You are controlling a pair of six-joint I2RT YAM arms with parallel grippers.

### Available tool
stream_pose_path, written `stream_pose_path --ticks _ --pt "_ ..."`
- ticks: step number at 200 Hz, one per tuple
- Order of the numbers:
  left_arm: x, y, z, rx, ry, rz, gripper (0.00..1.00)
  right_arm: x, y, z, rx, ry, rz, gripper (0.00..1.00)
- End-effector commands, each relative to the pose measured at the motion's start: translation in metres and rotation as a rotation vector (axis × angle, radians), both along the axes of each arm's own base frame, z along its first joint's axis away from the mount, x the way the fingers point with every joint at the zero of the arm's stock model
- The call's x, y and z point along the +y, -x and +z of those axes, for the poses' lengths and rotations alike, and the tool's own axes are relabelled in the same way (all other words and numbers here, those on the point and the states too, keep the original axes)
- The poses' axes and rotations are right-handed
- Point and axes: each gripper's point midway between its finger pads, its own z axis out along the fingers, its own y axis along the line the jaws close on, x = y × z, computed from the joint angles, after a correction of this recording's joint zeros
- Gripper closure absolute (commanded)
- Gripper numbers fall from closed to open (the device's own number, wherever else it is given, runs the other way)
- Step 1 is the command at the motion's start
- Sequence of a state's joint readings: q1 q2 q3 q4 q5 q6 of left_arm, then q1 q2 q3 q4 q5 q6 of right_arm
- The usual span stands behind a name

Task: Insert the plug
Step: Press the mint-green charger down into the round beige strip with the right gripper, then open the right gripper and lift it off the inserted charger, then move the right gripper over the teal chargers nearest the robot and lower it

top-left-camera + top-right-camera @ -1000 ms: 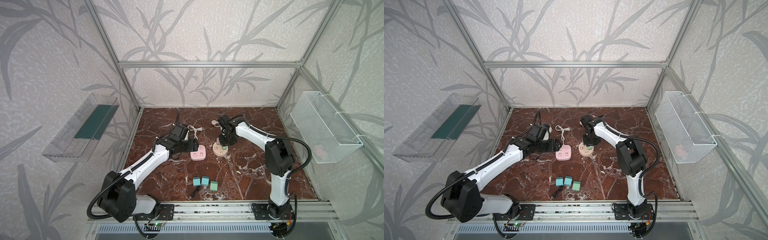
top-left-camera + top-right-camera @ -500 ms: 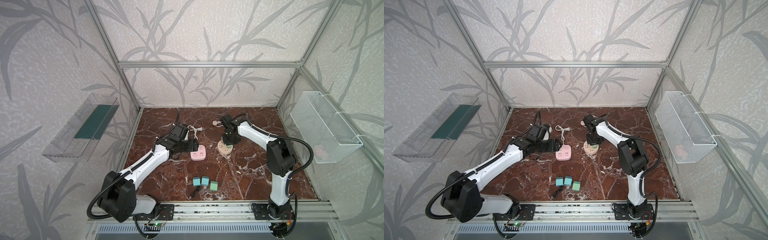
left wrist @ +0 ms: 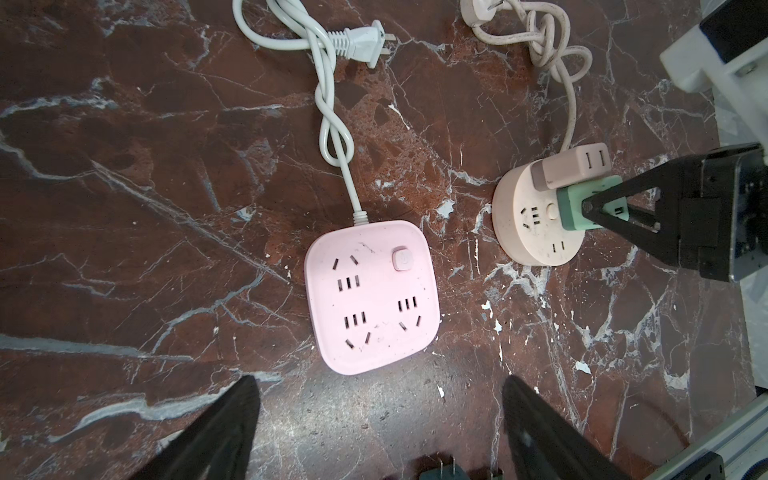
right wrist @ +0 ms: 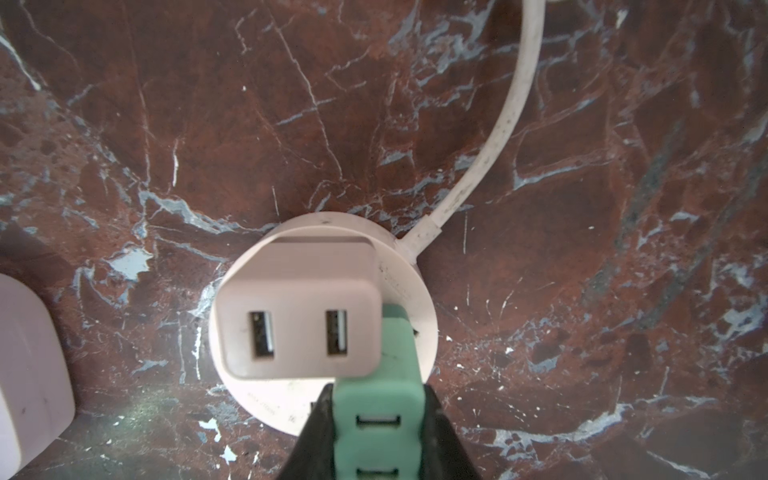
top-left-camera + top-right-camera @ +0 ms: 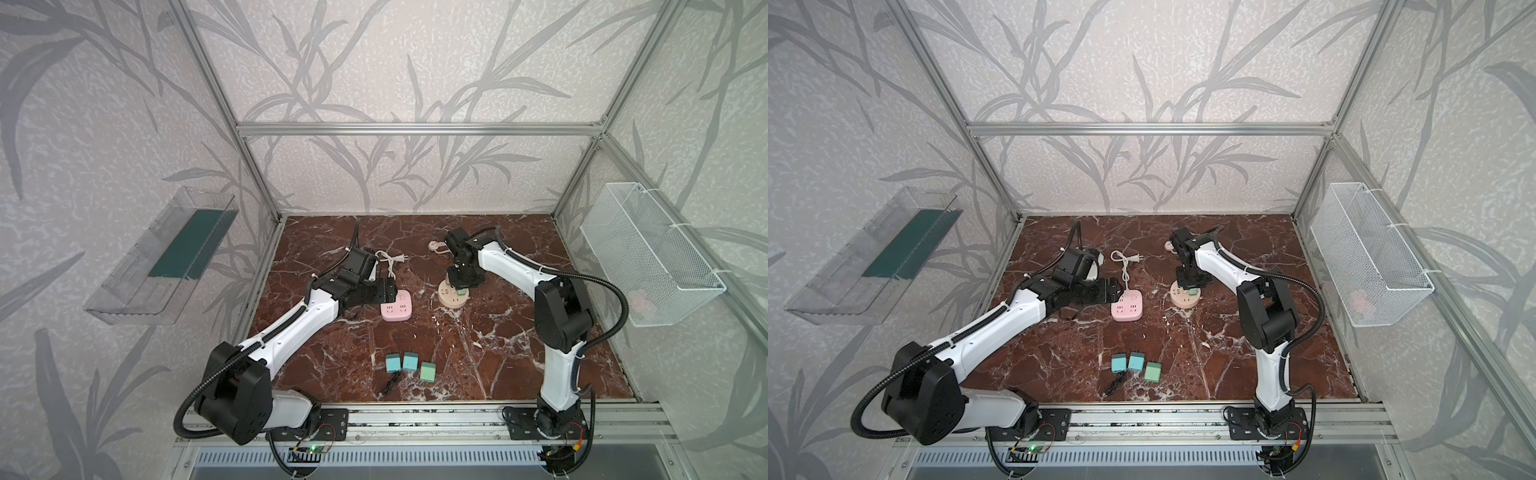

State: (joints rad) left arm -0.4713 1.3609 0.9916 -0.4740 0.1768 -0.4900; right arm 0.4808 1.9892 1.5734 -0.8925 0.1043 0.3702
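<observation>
A green plug (image 4: 380, 411) stands upright on the round beige socket (image 4: 415, 299), right beside a pale pink USB adapter (image 4: 299, 307) plugged into it. My right gripper (image 4: 379, 392) is shut on the green plug from both sides; its prongs are hidden. In both top views the right gripper (image 5: 463, 284) hangs over the round socket (image 5: 451, 300). The left wrist view shows the green plug (image 3: 575, 208) touching the socket's face (image 3: 536, 232). My left gripper (image 3: 380, 386) is open and empty, just short of the pink square socket (image 3: 372, 297).
Three loose plugs, two teal (image 5: 391, 363) (image 5: 410, 361) and one green (image 5: 428, 371), lie near the front edge with a short black cable (image 5: 390, 384). The white cord and plug (image 3: 365, 41) of the pink socket lie behind it. A wire basket (image 5: 648, 253) hangs on the right wall.
My right gripper has shifted to the right with the green plug, and the round socket has slid along with it. The left arm has stayed still.
</observation>
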Motion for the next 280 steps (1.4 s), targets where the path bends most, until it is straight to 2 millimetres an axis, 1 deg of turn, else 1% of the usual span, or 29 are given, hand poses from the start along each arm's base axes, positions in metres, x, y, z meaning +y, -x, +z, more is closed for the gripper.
stream_pose_path --ticks 1,15,34,53,69,91,121,151,168,172,175,183,196,209,220,237,247,258,263,271,280 --pt "-0.001 -0.001 0.007 -0.018 0.010 0.001 0.10 -0.015 0.014 -0.010 0.074 0.057 -0.016 1.00" --pt "-0.001 -0.001 0.008 -0.020 0.012 0.002 0.10 -0.015 0.012 -0.004 0.061 0.054 -0.014 0.97" --pt "0.000 0.000 0.009 -0.026 0.011 0.003 0.10 -0.014 0.012 0.001 0.049 0.043 -0.010 0.90" --pt "0.001 0.001 0.010 -0.029 0.010 0.006 0.10 -0.011 0.011 0.006 0.041 0.023 -0.008 0.80" --pt "0.002 0.002 0.010 -0.031 0.011 0.005 0.10 -0.008 0.010 0.011 0.027 0.004 -0.012 0.70" --pt "0.002 0.002 0.012 -0.036 0.011 0.005 0.10 -0.006 0.009 0.022 -0.001 -0.023 -0.015 0.57" --pt "0.003 0.002 0.014 -0.043 0.012 0.007 0.10 -0.005 0.012 0.038 -0.032 -0.050 -0.013 0.51" --pt "0.003 0.003 0.013 -0.039 0.008 0.009 0.10 -0.006 0.025 0.055 -0.045 -0.084 0.003 0.51" --pt "0.003 0.003 0.012 -0.037 0.009 0.009 0.10 0.000 0.040 0.062 -0.056 -0.136 0.047 0.53" --pt "0.003 0.003 0.012 -0.037 0.009 0.007 0.10 0.003 0.044 0.060 -0.049 -0.155 0.062 0.53" --pt "0.003 0.002 0.012 -0.038 0.009 0.008 0.10 0.005 0.048 0.067 -0.066 -0.182 0.074 0.54" --pt "0.003 0.002 0.011 -0.037 0.009 0.008 0.10 0.014 0.057 0.070 -0.079 -0.237 0.112 0.55" --pt "0.001 0.001 0.011 -0.033 0.011 0.005 0.10 0.024 0.075 0.070 -0.083 -0.290 0.148 0.55" --pt "0.001 0.001 0.010 -0.029 0.009 0.004 0.10 0.035 0.097 0.070 -0.065 -0.303 0.195 0.55" --pt "0.001 0.000 0.010 -0.030 0.006 0.007 0.10 0.040 0.115 0.068 -0.043 -0.274 0.219 0.55" --pt "0.003 0.000 0.009 -0.030 0.000 0.010 0.10 0.055 0.143 0.064 -0.018 -0.238 0.246 0.54" --pt "0.003 0.000 0.007 -0.025 -0.003 0.010 0.10 0.063 0.158 0.057 0.011 -0.220 0.235 0.50" --pt "0.003 0.000 0.007 -0.025 -0.003 0.011 0.10 0.073 0.173 0.049 0.052 -0.216 0.215 0.37" --pt "0.003 0.000 0.007 -0.025 -0.004 0.012 0.10 0.079 0.180 0.045 0.063 -0.221 0.215 0.33" --pt "0.003 0.000 0.007 -0.025 -0.005 0.013 0.11 0.087 0.188 0.040 0.074 -0.228 0.209 0.31" --pt "0.004 0.000 0.008 -0.030 -0.004 0.014 0.10 0.093 0.196 0.034 0.099 -0.245 0.166 0.31"
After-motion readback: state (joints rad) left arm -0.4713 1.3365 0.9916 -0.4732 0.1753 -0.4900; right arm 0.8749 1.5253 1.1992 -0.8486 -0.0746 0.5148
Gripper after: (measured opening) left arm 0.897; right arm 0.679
